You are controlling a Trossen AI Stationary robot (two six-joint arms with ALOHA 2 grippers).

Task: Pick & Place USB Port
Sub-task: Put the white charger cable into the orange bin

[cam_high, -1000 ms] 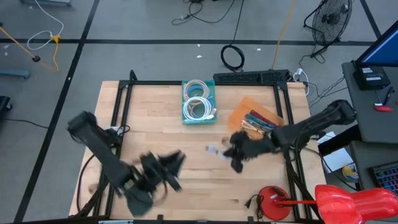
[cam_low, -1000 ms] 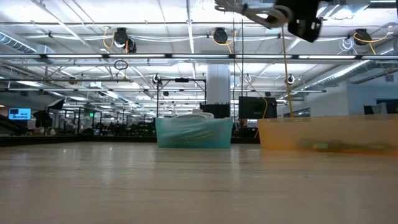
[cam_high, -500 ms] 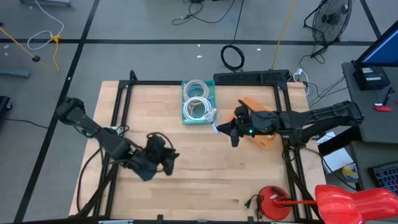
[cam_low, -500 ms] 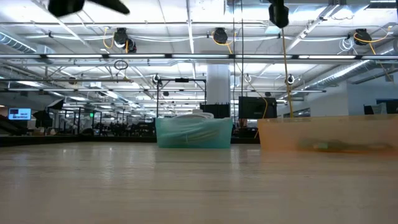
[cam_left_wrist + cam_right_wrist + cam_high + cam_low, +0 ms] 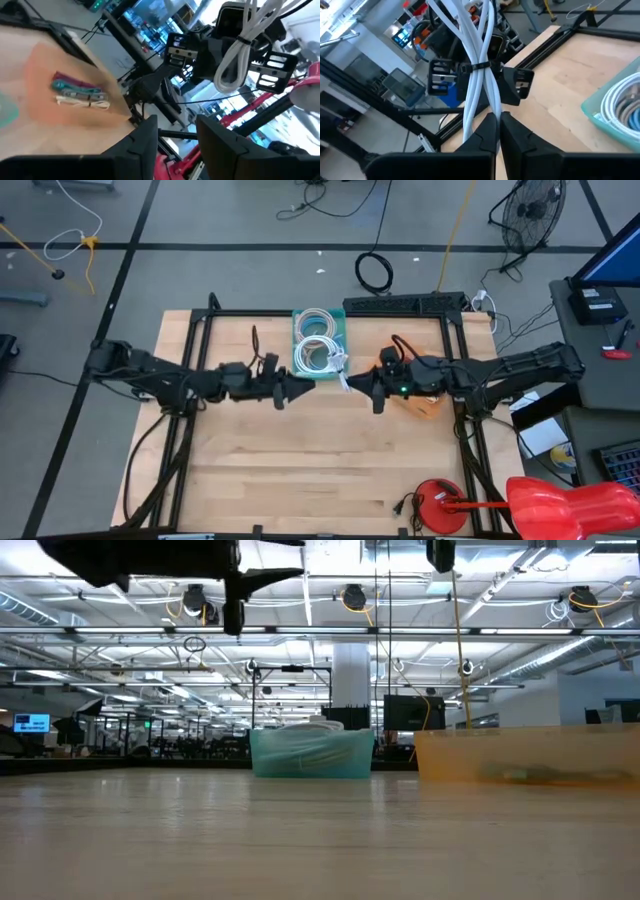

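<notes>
Wooden bench shows you both arms stretched level, meeting beside the teal bin. Right pincer clamps the white cable bundle, visible from above; left pincer gapes empty, facing it.

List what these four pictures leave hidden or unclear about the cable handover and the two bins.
- Right gripper, shut on the white cable bundle: the bundle's ends run off the right wrist view's edge.
- Left gripper, open: low view crops both arms at the top.
- Orange bin: contents blurred in low view.
- Teal bin: the nearer wall hides its coils in low view.
</notes>
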